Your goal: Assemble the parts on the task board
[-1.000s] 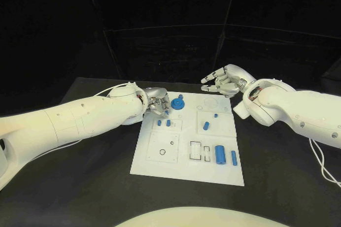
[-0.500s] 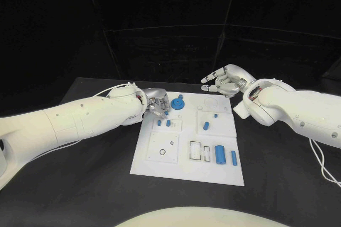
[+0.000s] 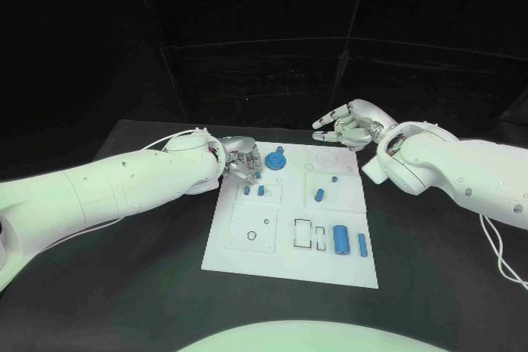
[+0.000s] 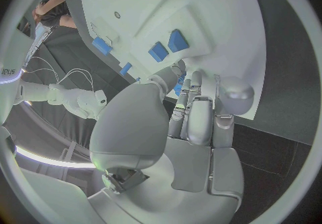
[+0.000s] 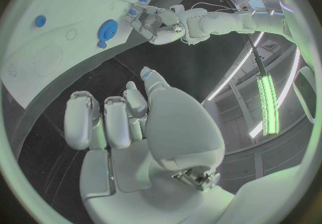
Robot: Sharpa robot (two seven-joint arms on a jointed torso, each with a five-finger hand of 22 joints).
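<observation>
1. The board (image 3: 259,256) lies flat in the middle of the black worktop (image 3: 132,291), a little below the centre of the head view.
2. The left hand (image 3: 244,165) sits over the board's upper left corner, its arm coming in from the left edge of the frame.
3. Its fingers (image 4: 190,107) are curled down close together, tips right by a small blue piece at the board's edge (whether they actually pinch it, I cannot tell).
4. A blue gear (image 3: 275,163) stands near the top of the board, just right of the left hand, with a tiny blue peg (image 3: 281,150) above it.
5. Two short blue pegs (image 3: 254,190) sit side by side just below the left hand, in the upper left section of the board.
6. A slanted blue pin (image 3: 318,195) lies right of centre, and a small blue stud (image 3: 334,179) sits just above it.
7. In the lower right of the board a thick blue cylinder (image 3: 341,240) lies beside a thin blue bar (image 3: 362,245), close but apart.
8. The right hand (image 3: 348,127) hovers above the worktop past the board's upper right corner, clear of the board.
9. Its fingers (image 5: 104,119) are bent inward and lie close beside one another, holding nothing.
</observation>
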